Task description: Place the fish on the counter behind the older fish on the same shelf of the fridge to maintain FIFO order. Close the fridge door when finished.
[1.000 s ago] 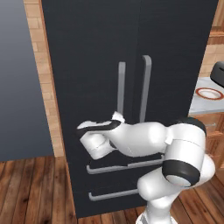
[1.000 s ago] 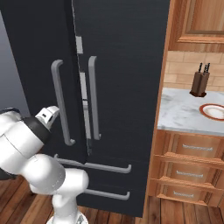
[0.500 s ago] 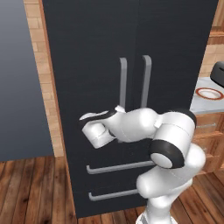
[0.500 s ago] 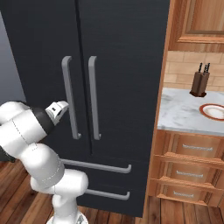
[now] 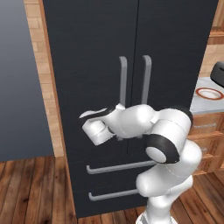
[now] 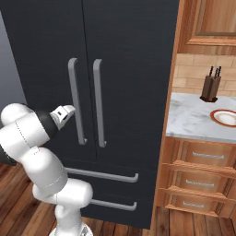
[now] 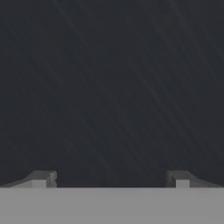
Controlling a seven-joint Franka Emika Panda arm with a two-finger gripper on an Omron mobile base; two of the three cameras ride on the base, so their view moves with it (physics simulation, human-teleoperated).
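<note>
Black tall French-door fridge is standing shut; the two-finger gripper is facing its left door, jaws spread, gripping nothing.

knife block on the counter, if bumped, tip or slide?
The knife block looks tall and narrow, so a high push would probably tip it. It stands on smooth marble counter, so a low push would likely slide it. Handles sticking out the top may raise its balance point.

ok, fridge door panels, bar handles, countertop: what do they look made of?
Tall black fridge: matte dark panels, likely painted metal; no glare. Grey bar handles: satin, probably brushed metal or plastic. White-grey veined countertop: marble-like stone, going by the veining.
</note>
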